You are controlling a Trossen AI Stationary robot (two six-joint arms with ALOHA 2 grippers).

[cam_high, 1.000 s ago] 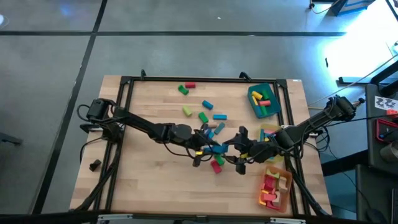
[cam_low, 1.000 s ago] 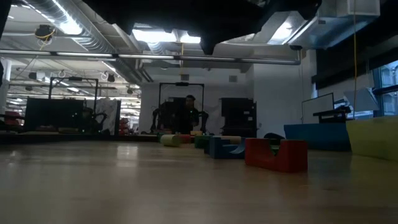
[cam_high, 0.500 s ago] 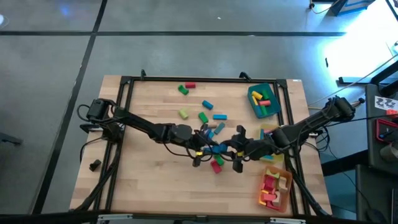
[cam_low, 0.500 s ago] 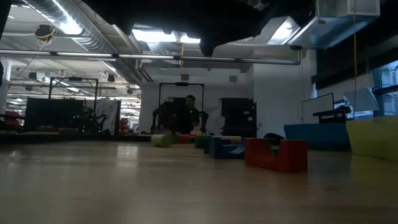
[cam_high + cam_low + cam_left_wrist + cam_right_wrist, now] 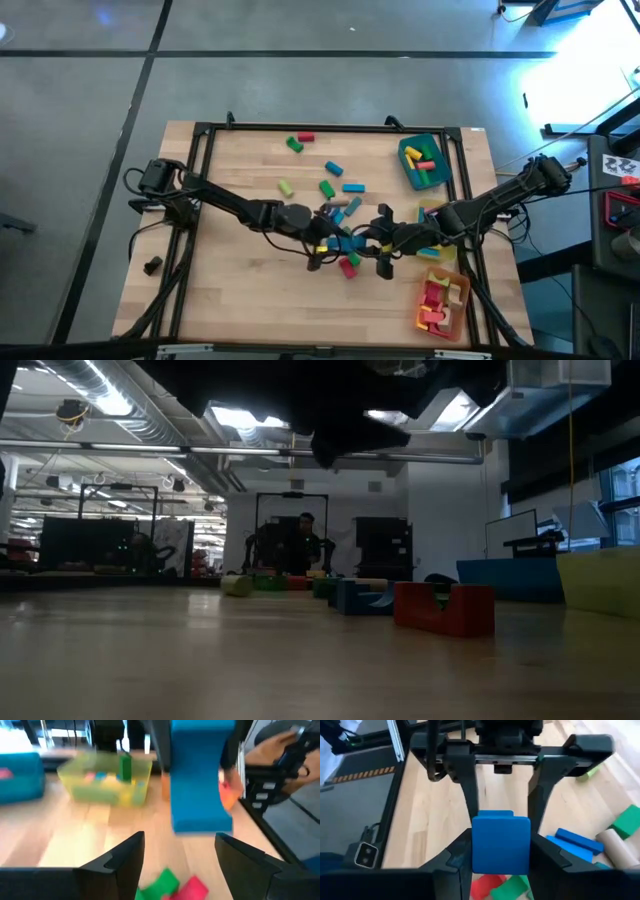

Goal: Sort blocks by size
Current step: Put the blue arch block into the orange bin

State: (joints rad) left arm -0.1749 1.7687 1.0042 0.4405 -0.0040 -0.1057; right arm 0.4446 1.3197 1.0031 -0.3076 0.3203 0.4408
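1. Blocks (image 5: 330, 188): loose pieces scattered mid-table, green, blue, red; one blue block (image 5: 500, 843) held at frame centre of the high view.
2. Right gripper (image 5: 500, 851): fingers clamped on the blue block's sides.
3. Left gripper (image 5: 180, 857): facing it, fingers apart either side of the same block, not pressing.
4. Trays: teal tray (image 5: 424, 162) upper right; yellow tray (image 5: 104, 782) beside the right arm; orange tray (image 5: 441, 303) lower right, red and pink pieces inside.
5. Table (image 5: 240, 170): pale wood, black frame rails.
6. Room: grey floor; low view shows ceiling lights, a person far back.
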